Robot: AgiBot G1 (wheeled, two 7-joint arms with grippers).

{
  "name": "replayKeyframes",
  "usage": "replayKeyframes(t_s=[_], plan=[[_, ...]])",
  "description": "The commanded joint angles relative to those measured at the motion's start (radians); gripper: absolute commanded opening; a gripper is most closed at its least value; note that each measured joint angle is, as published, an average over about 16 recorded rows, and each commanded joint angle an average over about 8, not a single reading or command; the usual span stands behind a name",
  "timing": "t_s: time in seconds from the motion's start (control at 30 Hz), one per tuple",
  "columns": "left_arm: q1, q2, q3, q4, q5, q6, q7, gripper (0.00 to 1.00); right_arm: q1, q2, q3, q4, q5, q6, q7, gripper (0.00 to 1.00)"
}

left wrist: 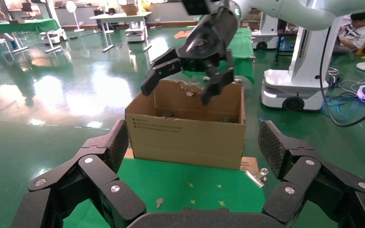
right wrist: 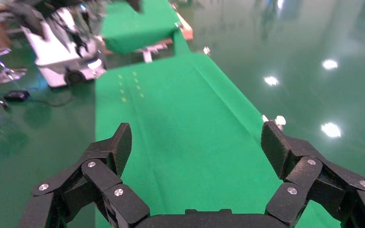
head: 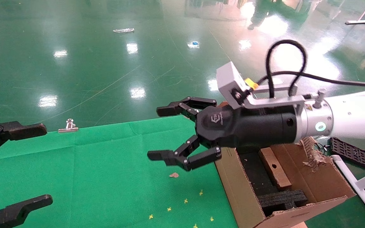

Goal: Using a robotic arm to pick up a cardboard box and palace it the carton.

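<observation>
The slim brown cardboard box (head: 277,174), with a round hole in its face, lies inside the carton (head: 239,190) against black foam inserts (head: 282,199). The carton stands at the right edge of the green-covered table (head: 106,177). The white robotic arm (head: 353,117) reaches in from the right above the carton. Its right gripper (head: 158,133) hangs open and empty over the green cloth, just left of the carton. From the left wrist view, this gripper (left wrist: 177,94) shows above the carton (left wrist: 185,133). My left gripper (head: 44,164) sits open and empty at the table's left edge.
A metal binder clip (head: 68,126) rests on the table's far edge. A cardboard scrap (head: 174,174) and small yellow marks (head: 185,200) lie on the cloth. On the floor to the right lie a black grid tray (head: 352,152) and a white frame (head: 360,183).
</observation>
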State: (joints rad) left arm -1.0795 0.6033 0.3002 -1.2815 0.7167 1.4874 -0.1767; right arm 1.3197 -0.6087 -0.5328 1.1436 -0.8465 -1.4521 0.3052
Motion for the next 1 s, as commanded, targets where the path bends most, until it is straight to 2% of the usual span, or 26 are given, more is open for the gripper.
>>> replayKeyframes(t_s=[0.03,0.27,0.47,0.57,1.0], plan=[[0.000,0.000,0.000,0.000,0.000,0.000,0.000,1.00,-0.043,0.000,0.044,0.025,0.020,-0.008,-0.021,1.00],[0.000,0.000,0.000,0.000,0.000,0.000,0.000,1.00,-0.187,-0.002,0.193,0.107,0.088,-0.033,-0.090,1.00],[0.000,0.000,0.001,0.000,-0.001,0.000,0.000,1.00,-0.268,-0.002,0.276,0.153,0.127,-0.047,-0.123,1.00],[0.000,0.000,0.001,0.000,-0.001,-0.001,0.001,1.00,-0.286,-0.002,0.295,0.162,0.137,-0.050,-0.129,1.00],[0.000,0.000,0.001,0.000,-0.001,-0.001,0.000,1.00,-0.257,-0.002,0.265,0.147,0.123,-0.046,-0.120,1.00]])
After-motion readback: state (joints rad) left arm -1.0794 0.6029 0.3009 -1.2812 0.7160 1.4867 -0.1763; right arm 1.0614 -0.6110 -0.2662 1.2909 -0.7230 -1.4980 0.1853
